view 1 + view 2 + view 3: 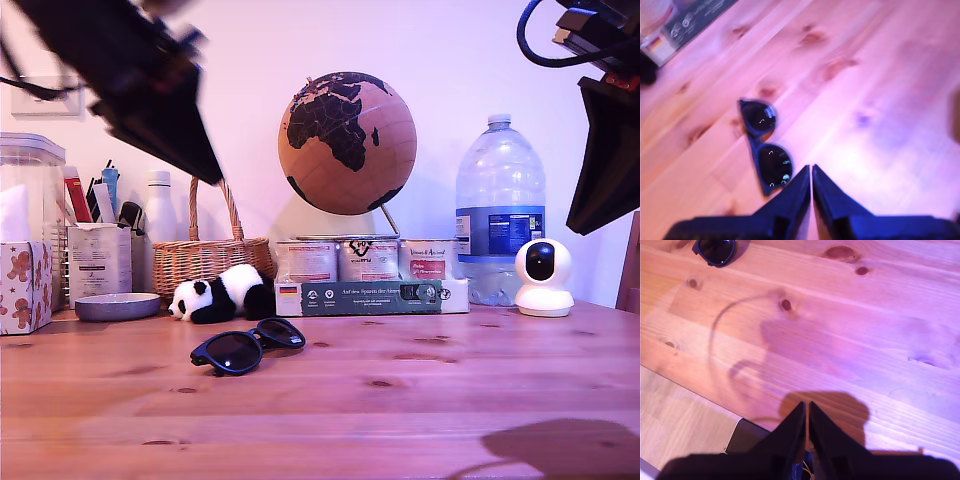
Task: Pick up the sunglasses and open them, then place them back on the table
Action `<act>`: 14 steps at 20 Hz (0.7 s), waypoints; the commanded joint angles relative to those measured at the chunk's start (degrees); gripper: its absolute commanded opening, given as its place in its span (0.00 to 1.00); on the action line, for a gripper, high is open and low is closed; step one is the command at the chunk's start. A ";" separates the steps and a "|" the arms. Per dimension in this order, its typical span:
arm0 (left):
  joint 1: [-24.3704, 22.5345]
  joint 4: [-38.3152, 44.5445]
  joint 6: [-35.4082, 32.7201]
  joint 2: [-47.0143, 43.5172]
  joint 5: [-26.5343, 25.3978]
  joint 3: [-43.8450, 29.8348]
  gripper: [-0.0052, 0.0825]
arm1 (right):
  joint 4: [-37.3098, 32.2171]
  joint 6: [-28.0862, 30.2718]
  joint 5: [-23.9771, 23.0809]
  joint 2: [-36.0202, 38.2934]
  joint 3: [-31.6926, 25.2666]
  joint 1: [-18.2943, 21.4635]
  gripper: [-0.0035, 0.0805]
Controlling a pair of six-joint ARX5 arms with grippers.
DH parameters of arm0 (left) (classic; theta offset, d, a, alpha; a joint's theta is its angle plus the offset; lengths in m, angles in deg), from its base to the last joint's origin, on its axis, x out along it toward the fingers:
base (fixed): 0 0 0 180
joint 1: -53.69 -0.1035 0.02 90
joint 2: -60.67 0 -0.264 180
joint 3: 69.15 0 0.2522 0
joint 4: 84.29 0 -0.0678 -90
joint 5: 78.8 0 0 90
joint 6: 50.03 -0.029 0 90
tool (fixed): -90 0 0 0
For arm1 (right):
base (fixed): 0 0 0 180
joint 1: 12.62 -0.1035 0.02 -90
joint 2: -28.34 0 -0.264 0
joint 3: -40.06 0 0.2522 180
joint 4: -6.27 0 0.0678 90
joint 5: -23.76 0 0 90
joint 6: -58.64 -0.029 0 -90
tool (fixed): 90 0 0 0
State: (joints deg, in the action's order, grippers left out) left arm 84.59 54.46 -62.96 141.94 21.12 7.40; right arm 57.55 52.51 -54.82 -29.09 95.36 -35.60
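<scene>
Sunglasses (248, 348) lie folded on the desk (420, 400), lenses facing the exterior camera, just in front of the panda (220, 296) and the boxed tins (370, 296). From the glasses, the panda sits at about 11 o'clock in the exterior view. Both arms hang high and well apart from the frame.

My first hand (811, 172) has its fingers pressed together and holds nothing; the glasses (765, 145) lie below and just beside its tips. My second hand (806, 410) is likewise closed and empty, over bare wood near the desk's front edge, with one lens (715, 251) far off.

The frame is judged light, stiff and slick, with hinged arms that resist little; the lenses scratch and smudge easily. The bridge or the upper rim suits one hand, and a folded arm's free end suits the other for swinging it out.

Open wood spreads from 3 through 9 o'clock of the glasses. Clutter crowds 12 o'clock, and the front edge drops off close to my second hand.
</scene>
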 commanded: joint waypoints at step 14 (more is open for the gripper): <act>5.46 -20.52 7.85 30.60 -19.91 29.09 0.40 | -0.57 0.13 0.00 -0.44 0.68 -0.37 0.03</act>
State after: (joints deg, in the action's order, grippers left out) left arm 89.72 34.44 -55.70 170.60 2.19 35.46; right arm 57.33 52.54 -54.82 -29.26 95.36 -35.60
